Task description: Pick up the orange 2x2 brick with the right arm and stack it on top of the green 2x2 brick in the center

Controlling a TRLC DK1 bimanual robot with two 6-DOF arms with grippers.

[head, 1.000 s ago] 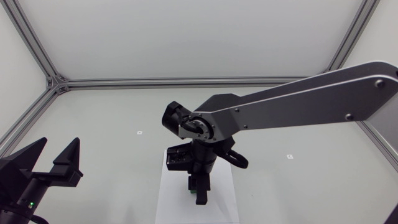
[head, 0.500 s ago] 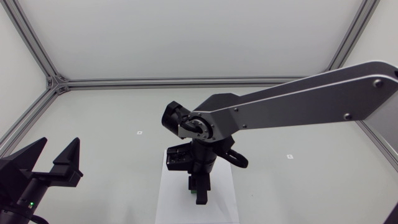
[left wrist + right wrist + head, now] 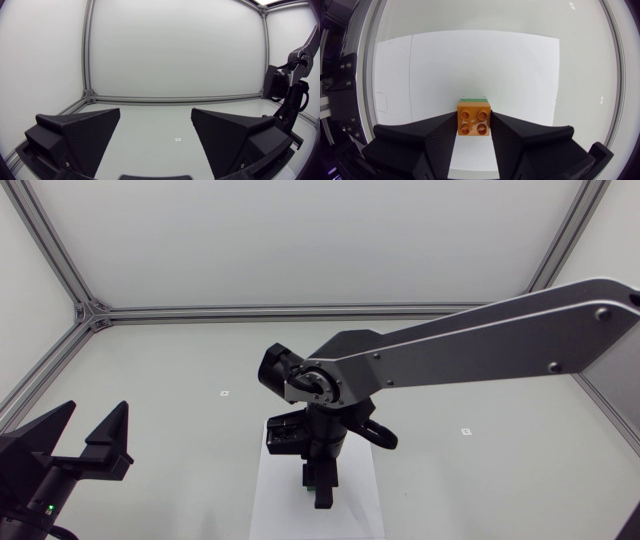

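Observation:
In the right wrist view the orange 2x2 brick [image 3: 473, 122] sits between my right gripper's [image 3: 474, 119] fingers, which press on it from both sides. Just beyond the orange brick a thin edge of the green brick [image 3: 474, 100] shows, close under it; whether they touch I cannot tell. From above, my right gripper [image 3: 322, 492] points straight down over the white sheet [image 3: 272, 502], with a speck of the green brick [image 3: 307, 489] beside its fingers; the orange brick is hidden there. My left gripper [image 3: 96, 418] stands open at the lower left, holding nothing [image 3: 155, 112].
The white paper sheet [image 3: 470, 60] covers the table's middle under the bricks. An aluminium frame [image 3: 300, 311] borders the table at the back and sides. My right arm [image 3: 286, 95] shows at the side of the left wrist view.

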